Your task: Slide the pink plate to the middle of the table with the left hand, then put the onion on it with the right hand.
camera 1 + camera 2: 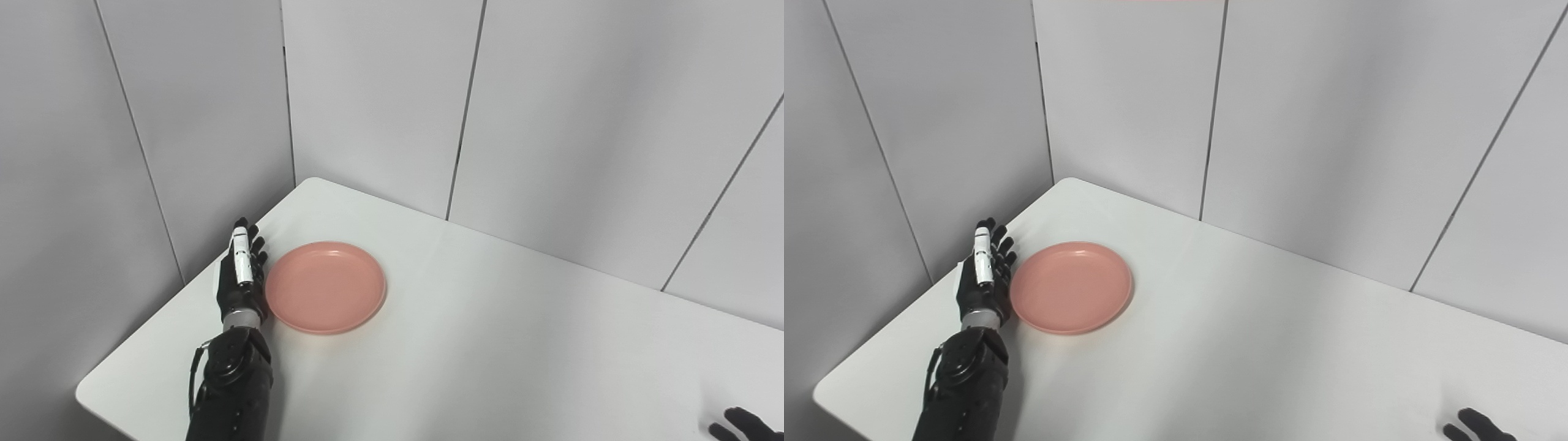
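A round pink plate (325, 286) lies empty on the white table (490, 343), towards its left side. My left hand (241, 275) stands on edge right against the plate's left rim, fingers stretched out and holding nothing. Only the black fingertips of my right hand (744, 424) show at the bottom right corner, too little to tell how they stand. No onion appears in either view.
Grey wall panels (380, 92) close in the table at the back and on the left. The table's left edge runs just behind my left hand (985, 278). White tabletop stretches from the plate (1070, 286) to the right.
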{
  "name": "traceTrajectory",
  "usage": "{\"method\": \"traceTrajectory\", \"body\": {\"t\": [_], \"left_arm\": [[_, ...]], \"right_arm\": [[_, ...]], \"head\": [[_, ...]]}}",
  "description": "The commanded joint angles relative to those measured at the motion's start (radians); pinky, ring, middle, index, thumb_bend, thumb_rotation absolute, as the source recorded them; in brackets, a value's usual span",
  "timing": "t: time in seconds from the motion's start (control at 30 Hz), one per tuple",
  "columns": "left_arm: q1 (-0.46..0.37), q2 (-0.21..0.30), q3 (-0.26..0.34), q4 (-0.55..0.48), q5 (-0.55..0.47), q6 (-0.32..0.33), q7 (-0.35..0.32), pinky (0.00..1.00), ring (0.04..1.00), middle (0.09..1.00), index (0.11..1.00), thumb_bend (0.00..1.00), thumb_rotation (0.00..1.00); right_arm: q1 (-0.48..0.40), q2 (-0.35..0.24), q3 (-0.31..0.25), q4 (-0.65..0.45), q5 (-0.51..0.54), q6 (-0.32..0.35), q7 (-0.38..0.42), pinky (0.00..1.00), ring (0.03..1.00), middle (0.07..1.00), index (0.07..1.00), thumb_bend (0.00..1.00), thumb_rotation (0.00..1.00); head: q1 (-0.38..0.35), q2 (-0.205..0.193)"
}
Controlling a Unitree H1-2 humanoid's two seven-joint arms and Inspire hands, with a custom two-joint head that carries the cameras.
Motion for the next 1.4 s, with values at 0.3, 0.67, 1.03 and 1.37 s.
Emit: {"method": "traceTrajectory", "body": {"t": [0.3, 0.67, 1.03, 1.37], "left_arm": [[-0.017, 0.022, -0.023, 0.011, -0.019, -0.003, -0.049, 0.97, 0.941, 0.949, 0.94, 0.35, 1.0], [-0.019, 0.045, -0.091, 0.06, -0.016, 0.016, -0.12, 0.92, 0.92, 0.923, 0.909, 0.33, 1.0], [-0.043, 0.038, -0.126, 0.109, -0.018, 0.013, -0.155, 0.92, 0.921, 0.921, 0.901, 0.35, 1.0], [-0.05, 0.04, -0.18, 0.111, -0.003, 0.002, -0.192, 0.94, 0.934, 0.932, 0.913, 0.35, 1.0]], "right_arm": [[0.002, -0.001, -0.007, -0.021, 0.008, 0.021, -0.001, 0.39, 0.722, 0.778, 0.666, 0.58, 0.77], [0.004, -0.001, -0.004, -0.019, 0.002, 0.02, -0.001, 0.41, 0.752, 0.798, 0.676, 0.64, 0.76], [0.009, 0.001, 0.001, -0.033, -0.001, 0.03, -0.003, 0.44, 0.804, 0.84, 0.71, 0.69, 0.77], [0.02, 0.012, 0.004, -0.042, -0.007, 0.024, -0.011, 0.53, 0.839, 0.868, 0.755, 0.74, 0.79]], "head": [[0.0, 0.008], [-0.005, 0.012], [-0.016, 0.019], [-0.054, 0.03]]}}
